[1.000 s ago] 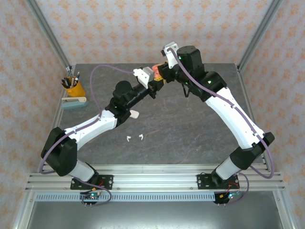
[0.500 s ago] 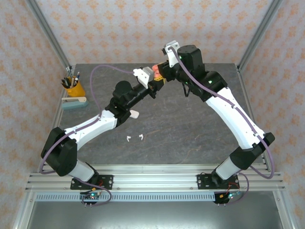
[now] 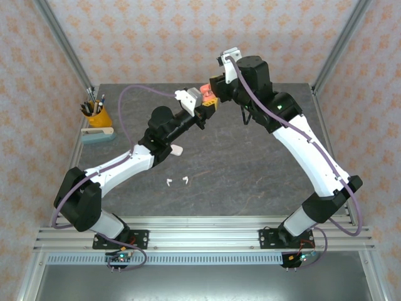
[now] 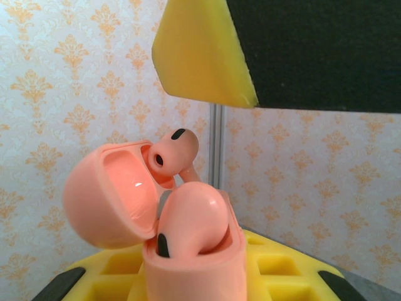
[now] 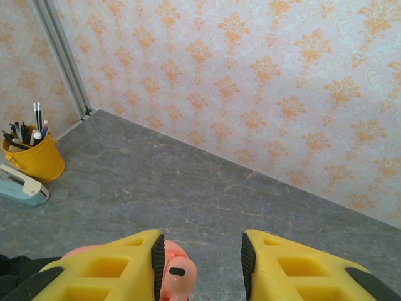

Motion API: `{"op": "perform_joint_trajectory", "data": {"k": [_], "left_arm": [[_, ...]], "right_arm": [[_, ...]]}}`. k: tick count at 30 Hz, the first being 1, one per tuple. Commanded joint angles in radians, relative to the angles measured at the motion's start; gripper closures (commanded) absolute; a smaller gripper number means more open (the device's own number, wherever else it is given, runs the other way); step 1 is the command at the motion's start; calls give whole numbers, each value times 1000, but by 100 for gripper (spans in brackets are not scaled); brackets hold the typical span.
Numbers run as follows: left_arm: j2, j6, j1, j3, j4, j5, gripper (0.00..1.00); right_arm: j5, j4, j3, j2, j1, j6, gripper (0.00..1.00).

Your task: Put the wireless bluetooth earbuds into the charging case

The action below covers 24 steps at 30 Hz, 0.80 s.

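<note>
Setting: grey stone-look counter (image 3: pixel 250 163), walled with orange-patterned wallpaper (image 5: pixel 250 75).
Left pincer (image 3: pixel 202 110): clamped on the base of a pink case (image 4: pixel 191 269), held up off the counter toward the far side, lid (image 4: pixel 106 194) open.
Pink earbuds: both are in the pink case. The front earbud (image 4: pixel 191 216) sits low in its socket. The rear earbud (image 4: pixel 170 150) stands higher, next to the lid.
Right pincer (image 5: pixel 203 260): fingers apart, just above the pink case. The rear earbud's top lies in the gap beside one finger; whether they touch, I cannot tell.
White earbuds: first white earbud (image 3: pixel 169 182) and second white earbud (image 3: pixel 185 180) lie close together mid-counter, well apart from both pincers.
White case (image 3: pixel 177 150): on the counter just beside the left arm.
Left edge: yellow pen cup (image 3: pixel 98 116) and, near it, a pale stapler (image 3: pixel 98 135).
</note>
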Motion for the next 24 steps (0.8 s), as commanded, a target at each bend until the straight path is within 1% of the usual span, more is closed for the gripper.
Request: {"op": "perform_joint_trajectory", "data": {"k": [1, 5, 8, 14, 24], "left_arm": [[-12, -8, -2, 15, 56, 18, 100], [-13, -9, -3, 13, 61, 20, 100], [-19, -4, -1, 9, 60, 22, 100], [-33, 16, -1, -4, 62, 26, 100], [-29, 22, -3, 7, 56, 27, 100]], "right_arm": [[42, 32, 57, -25, 3, 46, 60], [60, -6, 105, -6, -16, 102, 60], [49, -50, 136, 14, -44, 155, 60], [-35, -140, 178, 55, -109, 246, 61], [-118, -164, 141, 74, -117, 270, 62]]}}
